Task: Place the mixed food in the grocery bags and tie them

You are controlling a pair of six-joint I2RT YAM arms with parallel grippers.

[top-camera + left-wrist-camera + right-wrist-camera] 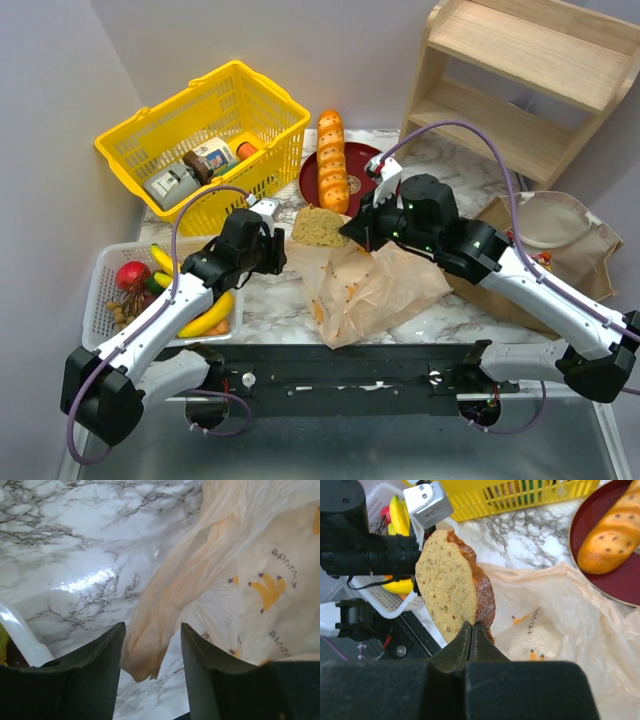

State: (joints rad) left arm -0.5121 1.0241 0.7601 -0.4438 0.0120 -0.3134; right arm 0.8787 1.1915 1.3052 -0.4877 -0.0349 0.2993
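The thin tan plastic bag [375, 285] printed with bananas lies crumpled on the marble between my arms. My left gripper [280, 250] is at its left edge. In the left wrist view a hanging fold of the plastic bag [165, 610] sits between the open fingers [100, 665], not pinched. My right gripper [472, 627] is shut on the right edge of a brown-crusted bun [452, 585] with a pale cut face, holding it upright above the bag's far end [320, 227]. The brown paper bag [590, 255] lies at the right. A banana [210, 318] and a red fruit [132, 275] lie in the white tray.
The white mesh tray [100, 290] stands at the near left. A yellow basket [215, 110] with containers is at the back left. A long orange-brown loaf [332, 160] lies on a dark red plate [310, 180]. A wooden shelf [520, 80] stands at the back right.
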